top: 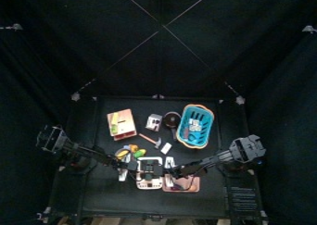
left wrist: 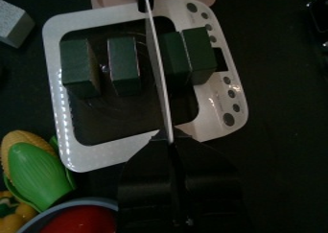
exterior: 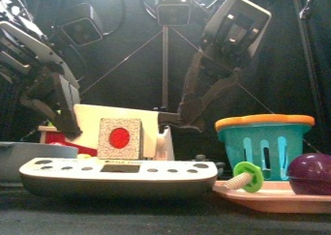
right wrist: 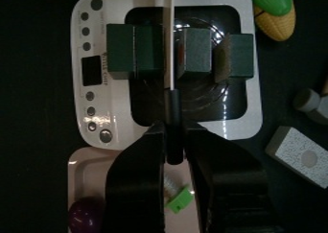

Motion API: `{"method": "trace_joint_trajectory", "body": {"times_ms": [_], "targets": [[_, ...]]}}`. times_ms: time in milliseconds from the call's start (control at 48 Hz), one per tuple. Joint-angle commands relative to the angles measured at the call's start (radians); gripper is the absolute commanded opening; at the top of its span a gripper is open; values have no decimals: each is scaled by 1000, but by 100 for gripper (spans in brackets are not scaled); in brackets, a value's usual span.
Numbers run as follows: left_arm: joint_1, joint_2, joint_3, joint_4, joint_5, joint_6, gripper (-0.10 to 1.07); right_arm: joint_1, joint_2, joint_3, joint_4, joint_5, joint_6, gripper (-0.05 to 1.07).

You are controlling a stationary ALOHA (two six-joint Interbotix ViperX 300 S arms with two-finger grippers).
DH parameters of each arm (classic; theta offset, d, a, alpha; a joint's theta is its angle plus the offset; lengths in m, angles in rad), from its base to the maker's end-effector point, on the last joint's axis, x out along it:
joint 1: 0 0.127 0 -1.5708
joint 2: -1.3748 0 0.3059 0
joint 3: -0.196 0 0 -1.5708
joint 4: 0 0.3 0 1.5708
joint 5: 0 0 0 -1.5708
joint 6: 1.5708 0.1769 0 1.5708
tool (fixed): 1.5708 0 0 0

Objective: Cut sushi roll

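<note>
Four sushi roll pieces (left wrist: 128,62), unlabelled.

My arms (exterior: 214,55): two, matte black, boxy jointed links, glossy housings; black two-jawed end effector (right wrist: 170,184) on each wrist.

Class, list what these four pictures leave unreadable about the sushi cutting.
- Front view: the sushi roll shows only its end face, on top of the white toy stove.
- Top view: roll and knife too small to make out.
- Right wrist view: the right tool hides its own grip on the knife handle.
</note>
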Motion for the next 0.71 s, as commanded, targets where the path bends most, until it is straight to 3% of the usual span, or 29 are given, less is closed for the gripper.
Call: {"method": "trace_joint_trajectory", "body": {"times_ms": [0, 375, 688], "targets": [[-3, -48, -17, 15, -8, 2, 25, -2, -52, -23, -28, -6, 0, 48], [0, -123, -9, 57, -8, 0, 25, -35, -71, -18, -37, -129, 2, 48], [-8, -135, -6, 55, -23, -2, 25, -31, -86, -8, -35, -152, 2, 48]]}}
